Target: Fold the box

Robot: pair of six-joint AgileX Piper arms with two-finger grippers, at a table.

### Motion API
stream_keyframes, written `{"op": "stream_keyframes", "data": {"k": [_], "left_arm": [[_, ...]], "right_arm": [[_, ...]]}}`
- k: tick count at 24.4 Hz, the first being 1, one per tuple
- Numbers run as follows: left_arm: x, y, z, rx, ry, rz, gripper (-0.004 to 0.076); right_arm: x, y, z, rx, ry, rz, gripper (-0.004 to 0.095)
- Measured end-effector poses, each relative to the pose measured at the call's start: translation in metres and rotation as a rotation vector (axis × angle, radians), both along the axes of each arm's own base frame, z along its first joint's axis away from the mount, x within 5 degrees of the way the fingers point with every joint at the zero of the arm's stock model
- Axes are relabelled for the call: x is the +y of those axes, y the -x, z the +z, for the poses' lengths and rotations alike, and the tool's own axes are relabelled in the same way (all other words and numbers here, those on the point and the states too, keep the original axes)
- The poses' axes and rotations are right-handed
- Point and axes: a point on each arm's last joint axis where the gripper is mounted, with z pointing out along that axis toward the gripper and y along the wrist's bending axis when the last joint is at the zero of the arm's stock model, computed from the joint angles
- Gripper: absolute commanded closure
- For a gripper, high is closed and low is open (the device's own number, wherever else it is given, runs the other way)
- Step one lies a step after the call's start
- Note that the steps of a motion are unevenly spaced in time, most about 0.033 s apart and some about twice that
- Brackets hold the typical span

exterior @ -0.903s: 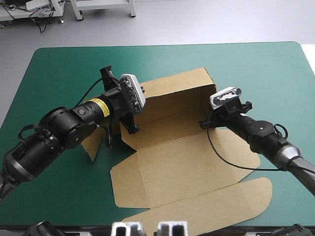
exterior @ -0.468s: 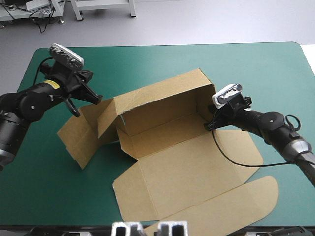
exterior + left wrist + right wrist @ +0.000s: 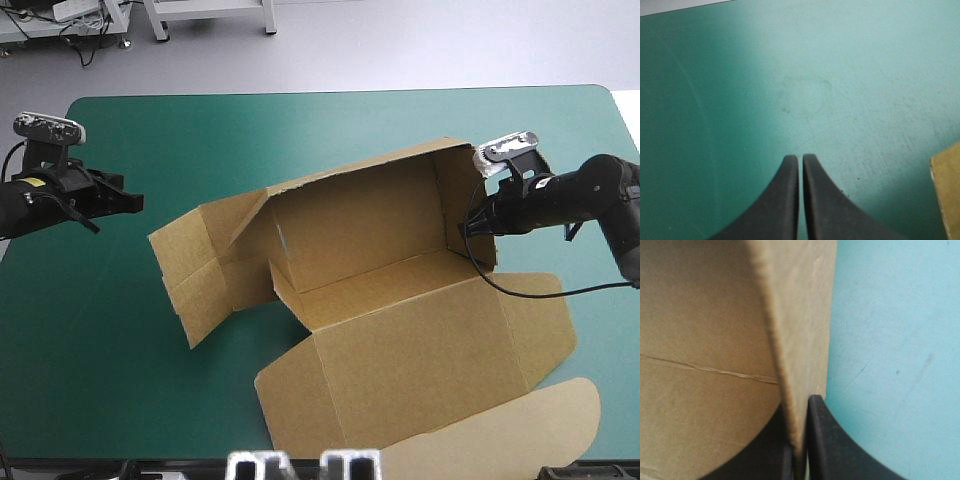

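The box [image 3: 400,300] is showing plain brown board, the table [image 3: 300,130] is showing teal-green, and the left claw [image 3: 800,159] and right claw [image 3: 799,407] are showing black.

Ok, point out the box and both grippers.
box [image 3: 420,340], high view, flat near panel.
left gripper [image 3: 800,159], left wrist view, between its shut fingertips.
right gripper [image 3: 799,415], right wrist view, between fingertips clamping the box wall.
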Motion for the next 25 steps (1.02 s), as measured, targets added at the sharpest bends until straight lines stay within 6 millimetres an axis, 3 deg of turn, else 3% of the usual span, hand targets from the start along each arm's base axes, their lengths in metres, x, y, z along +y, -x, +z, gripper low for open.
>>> {"op": "stream_keyframes", "data": {"k": [4, 13, 18, 20, 22, 25], "left_arm": [[0.000, 0.000, 0.000, 0.014, 0.029, 0.019, 0.0712], [0.001, -0.001, -0.008, 0.047, 0.068, 0.046, 0.0722], [0.002, -0.002, -0.018, 0.076, 0.077, 0.055, 0.0731], [0.002, -0.003, -0.018, 0.068, 0.076, 0.060, 0.0731], [0.002, -0.003, -0.018, 0.066, 0.077, 0.061, 0.0731], [0.001, -0.003, -0.018, 0.064, 0.092, 0.060, 0.0731]], "right_arm": [[-0.002, -0.008, -0.003, 0.106, 0.015, -0.018, 0.0928], [-0.003, -0.056, -0.053, 0.273, 0.007, -0.113, 0.0928], [-0.001, -0.079, -0.052, 0.334, -0.001, -0.104, 0.0904], [-0.001, -0.087, -0.052, 0.350, 0.001, -0.104, 0.0776], [0.000, -0.090, -0.051, 0.349, -0.005, -0.104, 0.0458], [0.000, -0.090, -0.050, 0.357, -0.019, -0.127, 0.0261]]}}
